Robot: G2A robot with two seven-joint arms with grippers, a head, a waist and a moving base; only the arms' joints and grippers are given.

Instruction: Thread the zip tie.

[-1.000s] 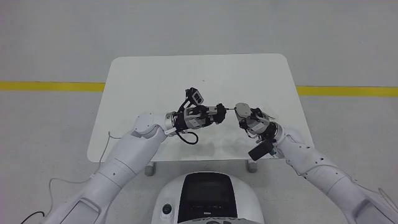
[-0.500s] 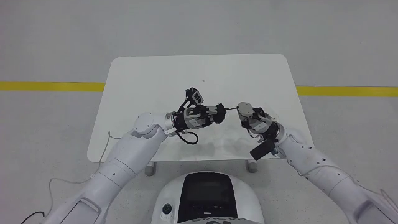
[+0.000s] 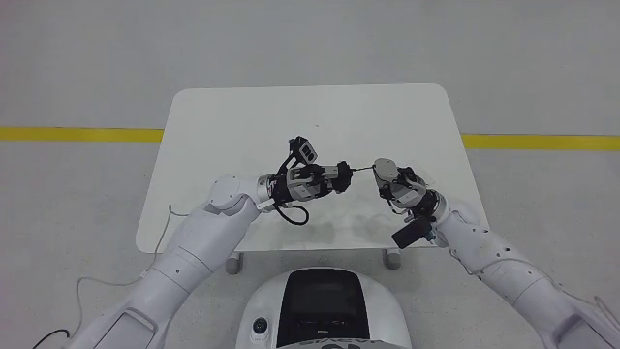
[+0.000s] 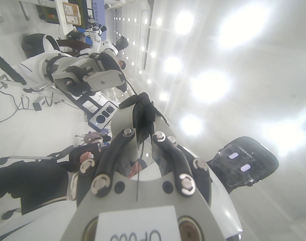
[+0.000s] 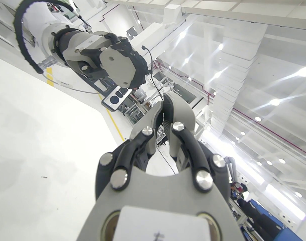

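Above the near part of the white counter (image 3: 242, 126), a thin black zip tie (image 3: 359, 169) is held in the air between the two arms. The left claw (image 3: 341, 174) is closed narrowly on one stretch of it, with a loose strand running back between its fingers toward the wrist. The right claw (image 3: 381, 169) is pinched tight on another stretch, and the free end curves up past the left claw's dark pads (image 5: 137, 66). The step in hand is judged to be the drawing of the strap by the right claw away from the still left claw; whether the tip has entered the head cannot be told. A further, straight pull of the right claw away from the left is thought to be called for next, with the strap kept from bending aside.
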